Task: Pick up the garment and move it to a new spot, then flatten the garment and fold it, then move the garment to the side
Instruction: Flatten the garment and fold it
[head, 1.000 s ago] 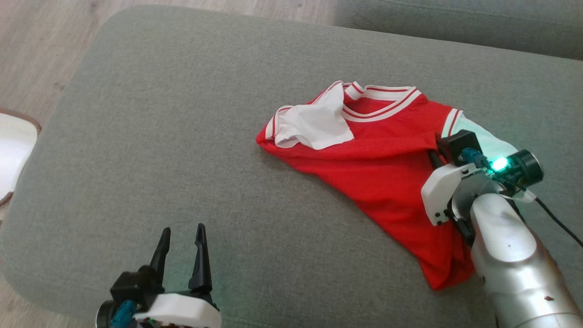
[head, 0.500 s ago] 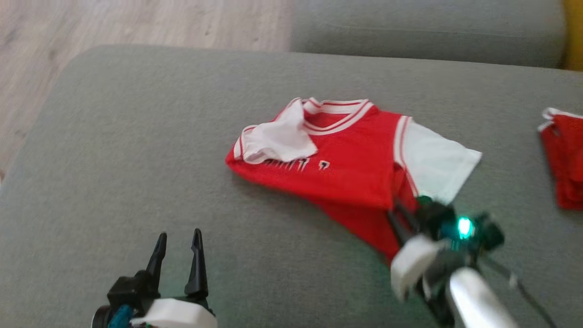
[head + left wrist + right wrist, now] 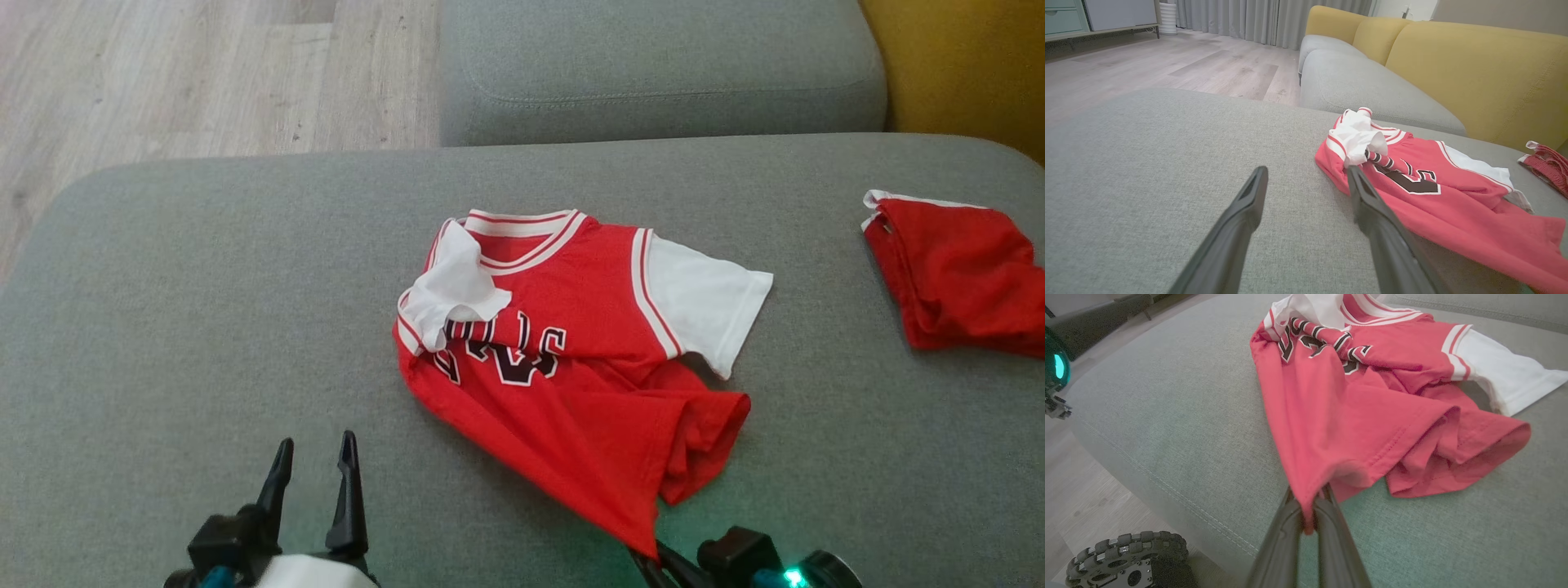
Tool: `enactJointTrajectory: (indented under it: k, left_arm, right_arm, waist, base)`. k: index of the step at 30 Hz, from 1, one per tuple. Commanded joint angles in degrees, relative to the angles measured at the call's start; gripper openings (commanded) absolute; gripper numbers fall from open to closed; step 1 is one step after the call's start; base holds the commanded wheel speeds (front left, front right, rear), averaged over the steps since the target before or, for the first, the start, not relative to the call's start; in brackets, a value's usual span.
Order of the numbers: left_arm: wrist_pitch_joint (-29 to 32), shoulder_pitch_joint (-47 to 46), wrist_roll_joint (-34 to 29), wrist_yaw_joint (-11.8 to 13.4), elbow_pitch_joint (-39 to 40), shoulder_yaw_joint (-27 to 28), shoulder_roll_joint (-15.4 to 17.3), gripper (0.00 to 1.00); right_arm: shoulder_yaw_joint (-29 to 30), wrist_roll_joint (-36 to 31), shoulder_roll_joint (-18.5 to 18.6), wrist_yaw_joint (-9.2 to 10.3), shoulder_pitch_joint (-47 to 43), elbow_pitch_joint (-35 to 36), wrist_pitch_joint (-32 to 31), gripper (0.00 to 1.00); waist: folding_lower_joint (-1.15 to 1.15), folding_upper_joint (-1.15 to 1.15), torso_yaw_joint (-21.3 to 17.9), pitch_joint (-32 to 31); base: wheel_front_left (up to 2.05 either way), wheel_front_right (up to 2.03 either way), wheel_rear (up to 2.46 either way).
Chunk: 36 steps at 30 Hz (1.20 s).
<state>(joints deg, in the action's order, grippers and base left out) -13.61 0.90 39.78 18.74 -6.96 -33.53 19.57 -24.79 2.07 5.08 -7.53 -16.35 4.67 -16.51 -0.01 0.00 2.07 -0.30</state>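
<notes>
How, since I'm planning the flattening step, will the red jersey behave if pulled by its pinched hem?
Probably floppy: the jersey lies in soft folds, bunched near the hem. With the right gripper shut on one hem corner, it would likely stretch to a point, not stay flat. It looks thin, so it may wrinkle dragging over the cushion.

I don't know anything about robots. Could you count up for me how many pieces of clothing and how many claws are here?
Pieces of clothing: 2 (the red and white jersey and a second red piece lying apart on the cushion)
Claws: 2 (the left claw is open and holds nothing, the right claw is shut on the jersey's bottom hem)
Total: 4
</notes>
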Motion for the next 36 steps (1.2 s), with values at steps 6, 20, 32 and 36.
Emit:
enactJointTrajectory:
  k: [6,20,32,36]
  left_arm:
    - [0.0,-0.9,0.1,0.4,1.9,2.0,1.7,1.0]
    - [0.1,-1.5,0.1,0.7,2.6,2.0,1.7,1.0]
    - [-0.3,-4.0,-0.3,-0.2,1.7,1.6,0.3,1.0]
    - [-0.5,-4.5,-0.4,-0.4,1.2,1.8,-0.1,1.0]
  right_arm:
    - [0.6,0.8,0.7,0.04,1.9,4.4,0.8,1.0]
    - [15.0,-2.2,2.5,0.04,12.4,3.3,-1.9,1.0]
    - [14.3,-1.6,9.0,0.04,28.0,-18.3,-5.0,1.0]
    - [11.9,0.2,10.9,0.04,30.8,-23.1,-7.2,1.0]
  waist:
    - [0.01,0.0,0.4,-0.3]
    - [0.01,0.0,5.7,1.4]
    - [0.01,0.0,11.8,6.6]
    - [0.01,0.0,12.8,7.5]
  base:
    - [0.0,0.0,0.0]
    - [0.0,0.0,0.0]
    - [0.0,0.0,0.0]
    - [0.0,0.0,0.0]
